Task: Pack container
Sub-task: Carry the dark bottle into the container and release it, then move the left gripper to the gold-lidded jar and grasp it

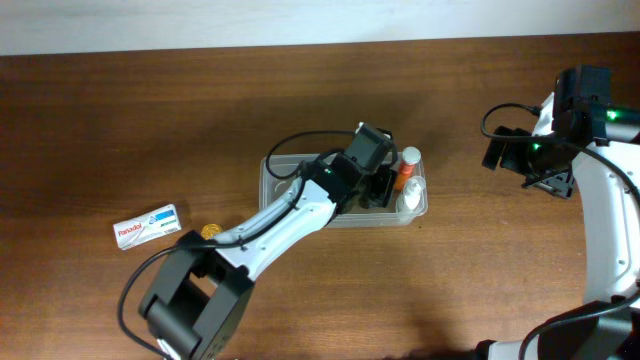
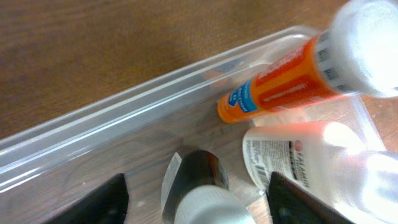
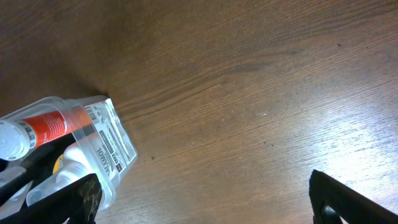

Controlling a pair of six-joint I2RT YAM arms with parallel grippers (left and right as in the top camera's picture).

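Note:
The clear plastic container (image 1: 283, 172) stands mid-table. In it lie an orange-labelled bottle (image 1: 404, 168) with a white cap and a white bottle (image 1: 413, 193), both at its right end. My left gripper (image 1: 379, 189) is inside the container, open. In the left wrist view its fingers (image 2: 196, 182) stand apart on either side of a dark bottle with a pale cap (image 2: 200, 193), not touching it. The orange bottle (image 2: 280, 84) and white bottle (image 2: 292, 158) lie just beyond. My right gripper (image 1: 546, 176) is open and empty over bare table (image 3: 202, 180), right of the container (image 3: 109, 186).
A white Panadol box (image 1: 147, 225) lies on the table at the left, with a small gold object (image 1: 210, 230) beside it. The left arm stretches from the front edge to the container. A pale wall runs along the table's far edge.

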